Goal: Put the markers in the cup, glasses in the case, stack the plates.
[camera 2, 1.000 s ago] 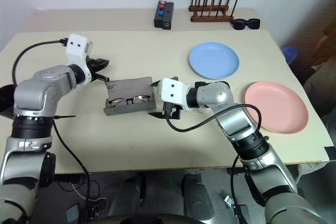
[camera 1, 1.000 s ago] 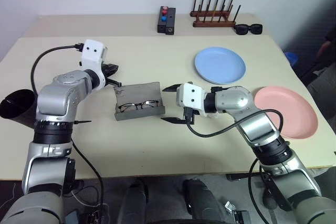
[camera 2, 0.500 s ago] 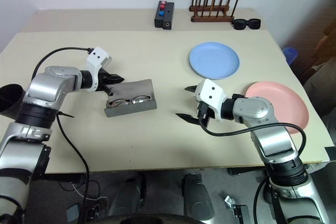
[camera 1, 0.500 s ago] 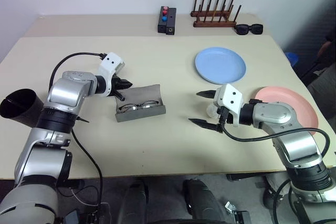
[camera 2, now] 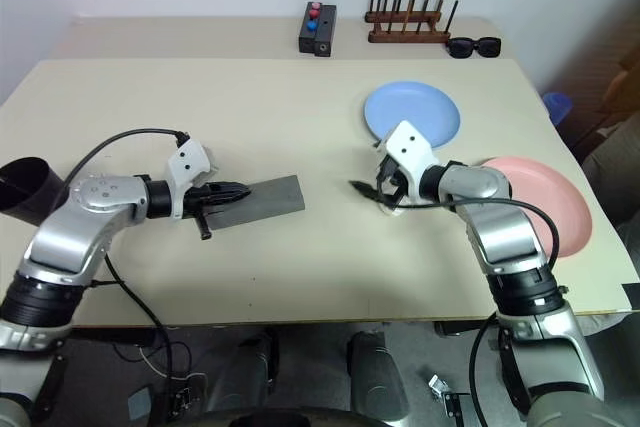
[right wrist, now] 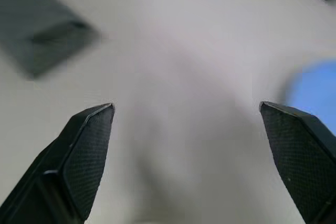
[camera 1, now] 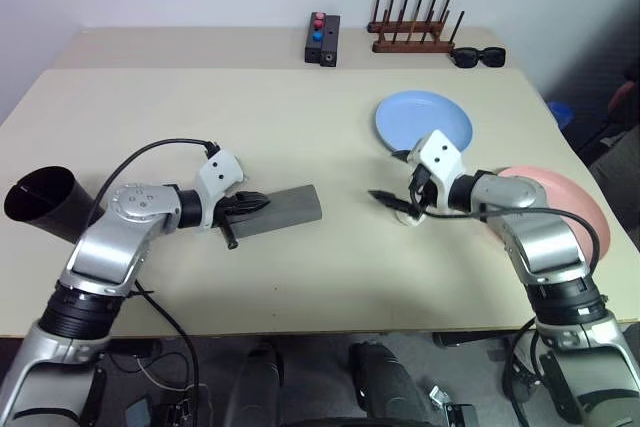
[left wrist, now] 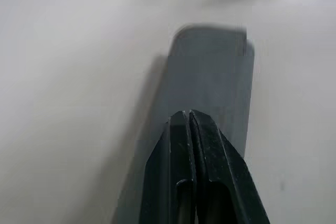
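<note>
The grey case (camera 1: 287,207) lies with its lid down on the table, left of centre, and the glasses are hidden. My left gripper (camera 1: 252,203) is shut, its fingertips (left wrist: 188,124) pressed together over the case lid (left wrist: 210,72) at its left end. My right gripper (camera 1: 388,177) stands open and holds nothing, right of the case and just in front of the light blue plate (camera 1: 423,125). The pink plate (camera 1: 570,209) sits near the right edge behind that arm. The black cup (camera 1: 40,203) stands upright at the table's left edge. The markers are out of view.
At the back of the table stand a black box with red and blue buttons (camera 1: 322,37), a wooden peg rack (camera 1: 414,33) and black sunglasses (camera 1: 478,56). Bare tabletop stretches between the case and the front edge.
The case lid, open with the glasses showing a second ago, now lies closed. My left gripper swung down onto the lid. My right gripper drew away from the case towards the plates.
</note>
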### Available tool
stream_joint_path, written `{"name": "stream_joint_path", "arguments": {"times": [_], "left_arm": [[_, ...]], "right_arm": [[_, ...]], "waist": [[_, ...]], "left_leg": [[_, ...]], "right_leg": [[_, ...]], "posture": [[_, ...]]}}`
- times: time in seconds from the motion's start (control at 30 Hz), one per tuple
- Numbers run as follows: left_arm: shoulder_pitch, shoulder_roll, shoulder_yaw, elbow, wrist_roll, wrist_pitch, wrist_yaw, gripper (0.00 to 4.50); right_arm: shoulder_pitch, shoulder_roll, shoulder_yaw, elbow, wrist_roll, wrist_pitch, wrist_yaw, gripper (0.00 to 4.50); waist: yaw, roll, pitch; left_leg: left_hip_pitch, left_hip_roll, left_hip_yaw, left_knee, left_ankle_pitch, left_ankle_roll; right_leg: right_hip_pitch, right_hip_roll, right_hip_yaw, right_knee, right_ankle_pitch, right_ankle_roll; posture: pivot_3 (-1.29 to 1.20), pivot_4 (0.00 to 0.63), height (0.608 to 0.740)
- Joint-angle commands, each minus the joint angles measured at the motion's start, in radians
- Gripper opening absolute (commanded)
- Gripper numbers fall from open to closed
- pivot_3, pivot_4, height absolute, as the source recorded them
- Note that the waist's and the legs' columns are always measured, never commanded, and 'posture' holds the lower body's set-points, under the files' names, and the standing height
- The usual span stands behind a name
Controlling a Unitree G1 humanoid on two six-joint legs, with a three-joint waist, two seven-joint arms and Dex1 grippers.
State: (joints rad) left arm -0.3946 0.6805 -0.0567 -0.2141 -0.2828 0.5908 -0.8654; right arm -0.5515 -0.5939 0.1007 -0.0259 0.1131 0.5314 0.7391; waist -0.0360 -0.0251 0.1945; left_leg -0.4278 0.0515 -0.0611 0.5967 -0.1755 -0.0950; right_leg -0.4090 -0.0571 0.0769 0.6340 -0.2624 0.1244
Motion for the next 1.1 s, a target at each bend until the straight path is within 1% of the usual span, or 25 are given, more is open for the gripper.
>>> {"name": "stream_joint_path", "arguments": {"times": [0.03, 0.1, 0.2, 0.3, 0.37, 0.4, 0.43, 0.53, 0.57, 0.6, 0.63, 0.67, 0.7, 0.8, 0.87, 0.97, 1.03, 1.1], "left_arm": [[-0.001, -0.09, 0.114, -0.1, -0.046, -0.037, 0.13, 0.04], [0.023, -0.124, 0.129, -0.153, -0.049, -0.043, 0.166, 0.04], [0.084, -0.131, 0.118, -0.237, -0.051, -0.069, 0.168, 0.04], [0.148, -0.164, 0.13, -0.313, -0.106, -0.074, 0.172, 0.04], [0.186, -0.171, 0.139, -0.341, -0.127, -0.079, 0.173, 0.0], [0.2, -0.171, 0.142, -0.349, -0.13, -0.08, 0.178, 0.0], [0.209, -0.172, 0.144, -0.354, -0.131, -0.081, 0.184, 0.0], [0.225, -0.174, 0.151, -0.36, -0.142, -0.079, 0.204, 0.0], [0.228, -0.179, 0.15, -0.36, -0.144, -0.085, 0.209, 0.0], [0.23, -0.183, 0.146, -0.36, -0.144, -0.093, 0.213, 0.0], [0.23, -0.192, 0.138, -0.361, -0.146, -0.102, 0.215, 0.0], [0.23, -0.197, 0.132, -0.361, -0.147, -0.108, 0.217, 0.0], [0.228, -0.203, 0.122, -0.362, -0.147, -0.114, 0.217, 0.0], [0.221, -0.225, 0.085, -0.367, -0.169, -0.131, 0.199, 0.0], [0.211, -0.232, 0.06, -0.364, -0.175, -0.123, 0.193, 0.0], [0.163, -0.27, -0.019, -0.319, -0.189, -0.112, 0.164, 0.0], [0.14, -0.283, -0.058, -0.292, -0.175, -0.119, 0.151, 0.0], [0.109, -0.301, -0.122, -0.241, -0.114, -0.18, 0.136, 0.0]], "right_arm": [[-0.085, -0.005, 0.035, 0.115, -0.107, -0.081, -0.073, 4.5], [-0.131, -0.015, 0.09, 0.22, -0.191, -0.161, -0.102, 4.5], [-0.207, 0.003, 0.135, 0.38, -0.262, -0.244, -0.139, 4.5], [-0.279, 0.02, 0.175, 0.557, -0.326, -0.33, -0.172, 4.5], [-0.307, 0.029, 0.186, 0.645, -0.349, -0.379, -0.182, 3.99], [-0.318, 0.032, 0.19, 0.678, -0.359, -0.4, -0.185, 3.66], [-0.328, 0.033, 0.191, 0.703, -0.366, -0.42, -0.186, 3.22], [-0.343, 0.041, 0.187, 0.746, -0.375, -0.455, -0.187, 1.62], [-0.341, 0.039, 0.188, 0.741, -0.381, -0.465, -0.185, 1.18], [-0.336, 0.035, 0.188, 0.729, -0.388, -0.473, -0.184, 0.59], [-0.326, 0.025, 0.184, 0.702, -0.393, -0.474, -0.184, 0.21], [-0.319, 0.018, 0.18, 0.683, -0.396, -0.474, -0.184, 0.09], [-0.307, 0.003, 0.172, 0.649, -0.402, -0.469, -0.186, 0.09], [-0.228, -0.078, 0.114, 0.46, -0.378, -0.419, -0.141, 0.09], [-0.159, -0.13, 0.055, 0.323, -0.327, -0.366, -0.083, 0.09], [0.081, -0.285, -0.15, 0.015, -0.142, -0.353, 0.091, 0.09], [0.204, -0.339, -0.249, -0.103, -0.069, -0.316, 0.148, 0.09], [0.367, -0.386, -0.388, -0.203, -0.029, -0.258, 0.198, 0.09]], "waist": [[-0.002, 0.0, 0.0], [-0.004, 0.0, 0.0], [-0.01, 0.0, 0.0], [-0.01, 0.001, 0.0], [-0.01, 0.001, 0.0], [-0.01, 0.001, 0.0], [-0.008, 0.001, 0.0], [-0.007, 0.001, 0.0], [-0.008, 0.001, 0.0], [-0.008, 0.001, 0.0], [-0.009, 0.001, 0.0], [-0.009, 0.001, 0.0], [-0.008, 0.001, 0.0], [0.0, 0.002, 0.001], [0.003, 0.002, 0.001], [0.029, 0.004, 0.001], [0.026, 0.004, 0.001], [0.023, 0.005, 0.0]], "left_leg": [[0.0, 0.0, 0.0, 0.0, 0.0, 0.0], [0.0, 0.0, 0.0, 0.0, 0.0, 0.0], [0.001, 0.0, 0.0, -0.001, 0.0, 0.0], [0.001, 0.0, 0.001, -0.002, 0.0, 0.0], [0.001, 0.0, 0.001, -0.001, 0.0, 0.0], [0.001, 0.0, 0.001, -0.001, 0.0, 0.0], [0.001, 0.0, 0.001, -0.001, 0.0, 0.0], [0.001, 0.0, 0.001, 0.0, 0.0, 0.0], [0.001, 0.0, 0.0, 0.0, 0.0, 0.0], [0.001, 0.0, 0.0, 0.0, 0.0, 0.0], [0.001, 0.0, 0.001, 0.0, 0.0, 0.0], [0.001, 0.0, 0.0, 0.0, 0.0, 0.0], [0.001, 0.0, 0.0, 0.0, 0.0, 0.0], [0.001, 0.0, 0.0, 0.0, 0.0, 0.0], [0.001, -0.001, 0.0, 0.0, 0.0, 0.0], [0.001, -0.001, 0.0, 0.0, 0.0, 0.0], [0.001, -0.001, 0.0, 0.0, 0.0, 0.001], [0.001, -0.001, 0.001, 0.001, 0.0, 0.001]], "right_leg": [[0.0, 0.0, 0.0, 0.0, 0.0, 0.0], [0.0, 0.0, 0.0, 0.0, 0.0, 0.0], [0.0, 0.0, 0.0, 0.0, 0.002, 0.003], [0.0, 0.0, 0.0, 0.0, 0.002, 0.004], [0.0, 0.0, 0.001, 0.0, 0.002, 0.004], [0.0, 0.0, 0.001, 0.0, 0.002, 0.004], [0.0, 0.0, 0.001, 0.0, 0.002, 0.004], [0.001, 0.0, 0.001, 0.0, 0.002, 0.003], [0.001, 0.0, 0.001, 0.0, 0.001, 0.002], [0.001, 0.0, 0.001, 0.0, 0.001, 0.001], [0.001, 0.0, 0.001, 0.0, 0.001, 0.001], [0.001, 0.0, 0.001, 0.0, 0.001, 0.002], [0.001, 0.0, 0.001, 0.0, 0.002, 0.003], [0.001, 0.0, 0.001, 0.0, 0.002, 0.004], [0.001, 0.0, 0.001, -0.001, 0.002, 0.004], [0.002, 0.0, 0.001, -0.001, 0.002, 0.004], [0.003, 0.0, 0.0, -0.002, 0.0, 0.002], [0.004, 0.0, 0.001, -0.002, 0.0, 0.001]], "posture": [[0.0, 0.15, 0.74], [0.0, 0.15, 0.74], [0.0, 0.15, 0.74], [0.0, 0.15, 0.74], [0.0, 0.15, 0.74], [0.0, 0.15, 0.74], [0.0, 0.15, 0.74], [0.0, 0.15, 0.74], [0.0, 0.15, 0.74], [0.0, 0.15, 0.74], [0.0, 0.15, 0.74], [0.0, 0.15, 0.74], [0.0, 0.15, 0.74], [0.0, 0.15, 0.74], [0.0, 0.15, 0.74], [0.0, 0.15, 0.74], [0.0, 0.15, 0.74], [0.0, 0.15, 0.74]]}}
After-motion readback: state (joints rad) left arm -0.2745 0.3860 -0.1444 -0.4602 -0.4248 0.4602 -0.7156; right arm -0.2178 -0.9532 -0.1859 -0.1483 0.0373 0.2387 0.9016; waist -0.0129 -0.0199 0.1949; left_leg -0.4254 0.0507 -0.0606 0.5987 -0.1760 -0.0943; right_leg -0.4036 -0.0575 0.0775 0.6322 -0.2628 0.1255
